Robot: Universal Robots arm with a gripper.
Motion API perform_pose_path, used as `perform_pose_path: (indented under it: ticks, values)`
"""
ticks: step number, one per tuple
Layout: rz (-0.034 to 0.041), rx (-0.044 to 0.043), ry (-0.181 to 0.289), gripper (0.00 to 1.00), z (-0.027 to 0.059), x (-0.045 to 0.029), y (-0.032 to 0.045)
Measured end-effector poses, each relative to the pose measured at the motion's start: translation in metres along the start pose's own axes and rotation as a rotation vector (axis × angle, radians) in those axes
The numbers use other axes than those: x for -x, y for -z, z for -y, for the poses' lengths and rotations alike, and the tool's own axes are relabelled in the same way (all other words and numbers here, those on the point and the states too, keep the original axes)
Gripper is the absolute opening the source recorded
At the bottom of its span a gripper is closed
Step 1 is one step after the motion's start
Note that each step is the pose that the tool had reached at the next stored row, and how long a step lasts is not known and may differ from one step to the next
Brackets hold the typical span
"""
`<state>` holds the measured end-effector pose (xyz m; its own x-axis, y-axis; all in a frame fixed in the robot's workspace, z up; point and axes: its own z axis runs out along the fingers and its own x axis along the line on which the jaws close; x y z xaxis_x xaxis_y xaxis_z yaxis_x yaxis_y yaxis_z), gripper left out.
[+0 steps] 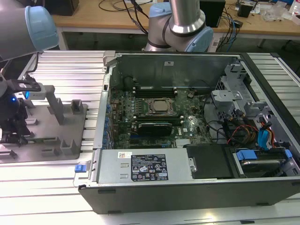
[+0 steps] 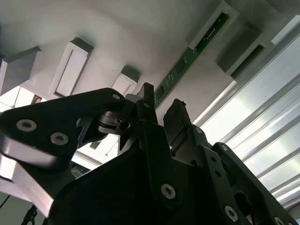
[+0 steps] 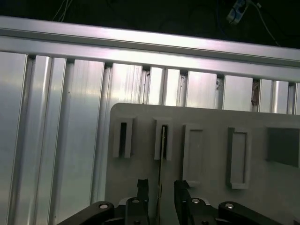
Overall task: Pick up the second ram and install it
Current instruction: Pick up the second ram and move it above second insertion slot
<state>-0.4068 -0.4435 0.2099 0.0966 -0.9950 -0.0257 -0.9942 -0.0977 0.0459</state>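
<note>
My gripper (image 3: 161, 184) is open and empty. The thin, flat green circuit-board stick (image 2: 185, 63), slotted in a grey plastic fixture (image 3: 206, 117), runs lengthwise between my fingers (image 3: 142, 190).

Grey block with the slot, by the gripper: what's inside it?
The second ram, a thin green stick, stands on edge in the slot of the grey block. The open gripper straddles it. The part down inside the slot is covered.

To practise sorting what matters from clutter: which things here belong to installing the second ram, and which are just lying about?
Belongs to the job: the second ram, standing in the grey fixture plate; the open tool astride it; the memory slots.
Just lying about: power supply; drive cage; bench cables.
</note>
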Motion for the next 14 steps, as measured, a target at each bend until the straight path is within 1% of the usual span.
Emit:
perform_pose_path:
  ticks: [2, 8, 9, 14]
  values:
    - [0.0002, -0.0003, 0.0, 0.34, -0.0019, 0.0002, -0.0017]
    - [0.0001, -0.0002, 0.0, 0.34, -0.0021, 0.0002, -0.0021]
    - [0.0001, -0.0002, 0.0, 0.25, -0.0021, 0.0002, -0.0021]
    - [0.0001, -0.0002, 0.0, 0.24, -0.0021, 0.0002, -0.0023]
